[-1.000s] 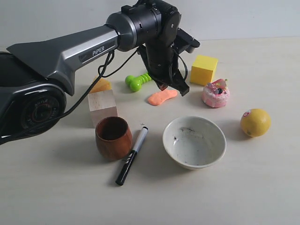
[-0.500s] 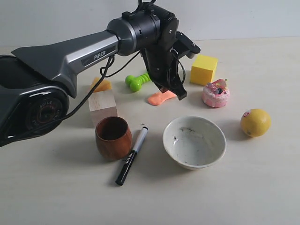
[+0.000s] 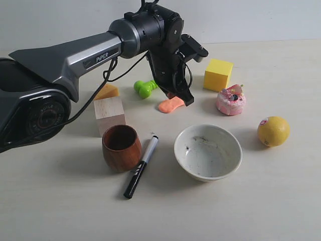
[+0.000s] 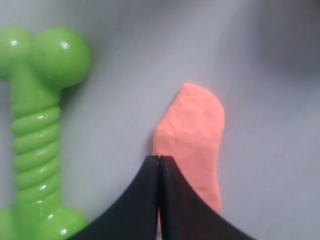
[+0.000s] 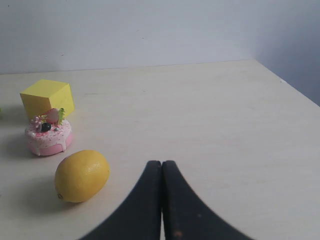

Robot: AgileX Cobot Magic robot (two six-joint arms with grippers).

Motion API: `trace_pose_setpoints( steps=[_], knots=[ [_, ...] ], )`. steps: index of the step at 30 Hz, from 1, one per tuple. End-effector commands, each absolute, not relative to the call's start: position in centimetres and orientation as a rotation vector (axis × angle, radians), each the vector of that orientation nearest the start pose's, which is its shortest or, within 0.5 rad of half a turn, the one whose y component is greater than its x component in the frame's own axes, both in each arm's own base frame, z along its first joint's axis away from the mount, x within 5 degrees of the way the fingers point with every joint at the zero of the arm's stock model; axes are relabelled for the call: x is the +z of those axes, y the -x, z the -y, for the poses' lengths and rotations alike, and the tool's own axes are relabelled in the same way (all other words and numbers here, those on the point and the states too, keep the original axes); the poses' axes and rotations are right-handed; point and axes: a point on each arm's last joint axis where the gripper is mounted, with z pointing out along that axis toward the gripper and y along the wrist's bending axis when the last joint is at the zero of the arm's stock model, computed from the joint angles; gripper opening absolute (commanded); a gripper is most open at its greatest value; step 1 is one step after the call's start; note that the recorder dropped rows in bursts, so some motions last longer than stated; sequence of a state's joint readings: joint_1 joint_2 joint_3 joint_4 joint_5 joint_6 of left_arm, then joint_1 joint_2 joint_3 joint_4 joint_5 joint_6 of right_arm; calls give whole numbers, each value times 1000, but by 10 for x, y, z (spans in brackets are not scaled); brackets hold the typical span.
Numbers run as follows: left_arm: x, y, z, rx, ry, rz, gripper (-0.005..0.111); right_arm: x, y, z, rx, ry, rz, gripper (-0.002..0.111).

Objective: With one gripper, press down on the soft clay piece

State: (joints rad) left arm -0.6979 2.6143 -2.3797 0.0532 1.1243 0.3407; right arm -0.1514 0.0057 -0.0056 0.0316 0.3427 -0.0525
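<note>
The soft clay piece (image 3: 169,104) is a flat orange-salmon blob lying on the table between the green bone toy (image 3: 145,88) and the pink cake (image 3: 231,100). My left gripper (image 3: 186,100) is shut with nothing between its fingers, and its tips come down onto one end of the clay. In the left wrist view the closed tips (image 4: 159,159) overlap the clay (image 4: 192,135), with the green bone (image 4: 37,135) alongside. My right gripper (image 5: 161,164) is shut and empty above bare table, and it does not show in the exterior view.
A yellow cube (image 3: 217,74), a lemon (image 3: 273,131), a white bowl (image 3: 207,151), a brown wooden cup (image 3: 121,147), a black marker (image 3: 141,166), a pale wooden block (image 3: 109,114) and an orange wedge (image 3: 107,91) surround the clay.
The left arm has lowered and shifted slightly left, bringing its shut fingertips down onto the clay's right end. The clay and other objects have stayed in place.
</note>
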Motion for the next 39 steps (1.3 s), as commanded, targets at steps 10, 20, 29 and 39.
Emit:
trace_pose_setpoints(
  steps=[10, 20, 29, 39],
  knots=[
    [124, -416, 348, -67, -1458, -2455, 0, 183, -53, 7, -117, -108, -1820, 0],
    [95, -412, 348, -71, -1492, -2520, 0, 183, -53, 7, -117, -108, -1820, 0],
    [86, -411, 348, -78, -1502, -2544, 0, 183, -53, 7, -117, -108, -1820, 0],
    [64, -406, 348, -113, -1517, -2603, 0, 183, -53, 7, -117, -108, -1820, 0]
  ],
)
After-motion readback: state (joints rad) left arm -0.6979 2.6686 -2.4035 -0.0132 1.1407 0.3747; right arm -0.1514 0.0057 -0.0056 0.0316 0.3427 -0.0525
